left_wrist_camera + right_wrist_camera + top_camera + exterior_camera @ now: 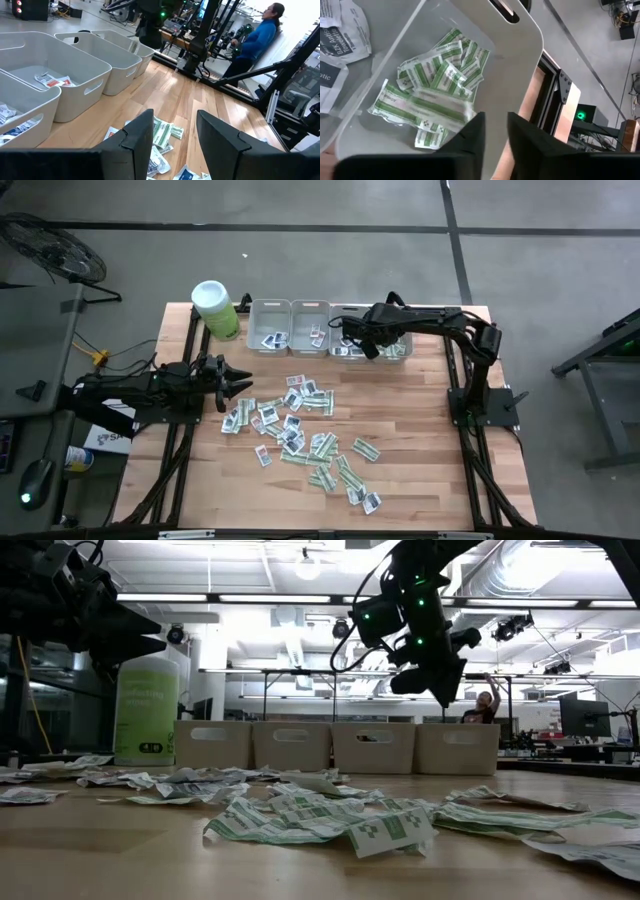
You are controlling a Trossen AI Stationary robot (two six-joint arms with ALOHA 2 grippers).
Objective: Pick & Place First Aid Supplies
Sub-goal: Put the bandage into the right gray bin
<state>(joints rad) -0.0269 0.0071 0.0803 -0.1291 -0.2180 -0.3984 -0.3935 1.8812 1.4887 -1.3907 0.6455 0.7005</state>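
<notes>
Several first aid supplies (300,425) lie scattered flat on the middle of the wooden table; some are white packets, some green-and-white strips. Four grey bins (310,325) stand in a row at the far edge. My right gripper (372,348) hangs above the rightmost bin (520,75), pointing slantwise down. Its fingers (470,142) stand a little apart with nothing between them. Below it, green-and-white strips (435,95) lie on that bin's floor. At the table's left side my left gripper (175,140) is held level, open and empty.
A lime-green canister (215,308) with a white lid stands left of the bins. The neighbouring bin (340,30) holds white packets, and two bins further left (50,80) hold a few more. A person (260,35) stands in the room beyond the table.
</notes>
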